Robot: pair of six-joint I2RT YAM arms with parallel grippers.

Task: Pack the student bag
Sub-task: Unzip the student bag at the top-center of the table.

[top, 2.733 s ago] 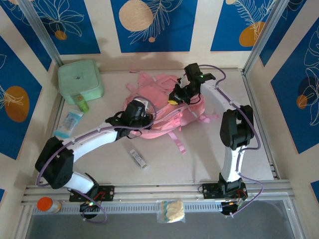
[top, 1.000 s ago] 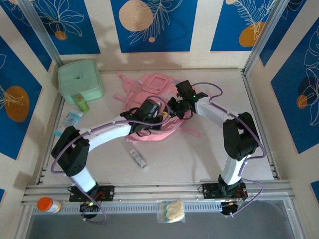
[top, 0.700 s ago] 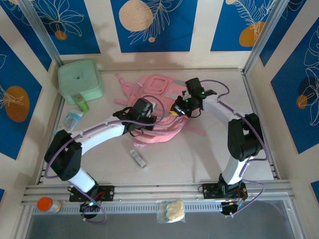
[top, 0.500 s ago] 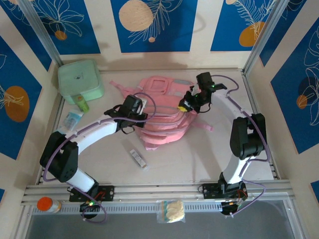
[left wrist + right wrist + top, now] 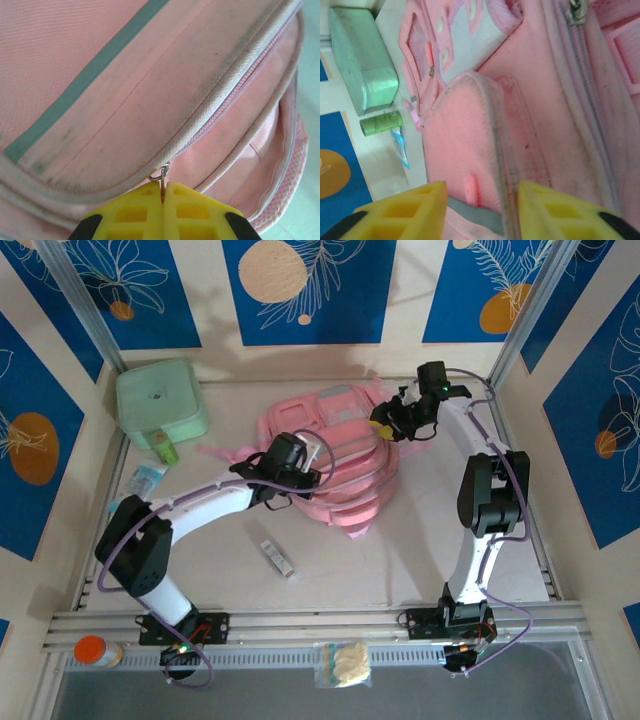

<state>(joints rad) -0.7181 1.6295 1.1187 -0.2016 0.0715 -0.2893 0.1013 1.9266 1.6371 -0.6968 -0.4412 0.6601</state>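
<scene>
The pink student bag lies in the middle of the table, its front panel facing the back wall. My left gripper rests on the bag's left side. In the left wrist view this gripper is shut on a small metal zipper pull below a piped seam of the bag. My right gripper is at the bag's back right corner. Its yellow jaws stand open astride a padded pink fold of the bag, without pinching it.
A mint-green soft case sits at the back left, with a green tube and a blue packet in front of it. A small stick-shaped item lies near the front. An orange-capped bottle and a snack bag rest by the rail.
The bag has been swung and dragged toward the back right. My right gripper moved back and right with it and has opened. My left gripper stays shut on the zipper pull.
</scene>
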